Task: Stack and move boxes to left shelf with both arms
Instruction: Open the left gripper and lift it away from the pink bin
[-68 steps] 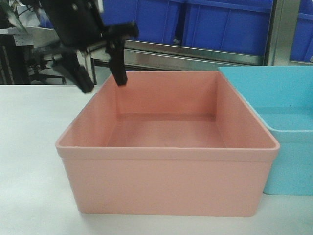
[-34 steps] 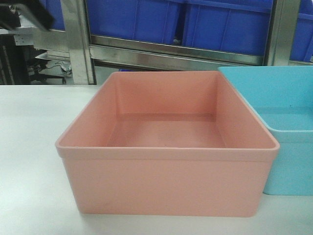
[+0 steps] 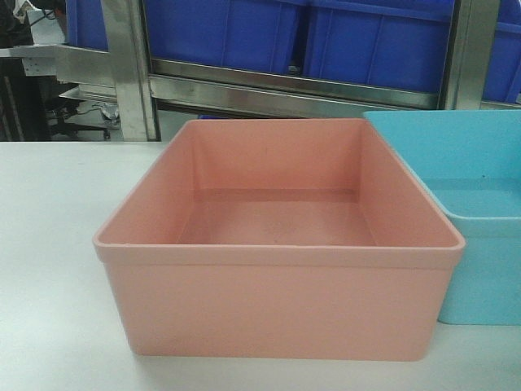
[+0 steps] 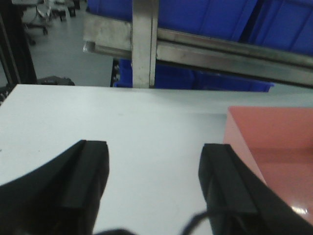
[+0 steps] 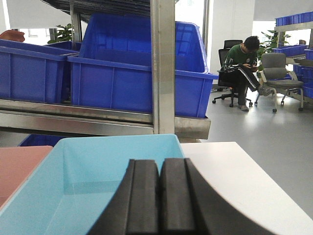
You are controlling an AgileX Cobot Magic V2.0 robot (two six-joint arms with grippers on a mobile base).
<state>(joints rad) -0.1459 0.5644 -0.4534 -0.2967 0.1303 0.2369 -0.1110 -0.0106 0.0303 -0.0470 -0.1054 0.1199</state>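
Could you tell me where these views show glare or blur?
Front view: sharp, evenly lit, glare on the steel shelf bar. Left wrist view: the left gripper is soft near the lens, a glint on the pink box. Right wrist view: backlit, washed-out background behind dark blue bins.

My front camera sits low and close, facing the pink box (image 3: pixel 277 301) head-on. My left wrist camera looks across the table (image 4: pixel 146 127), sharing that box's corner; my right looks over the blue box (image 5: pixel 73 166).
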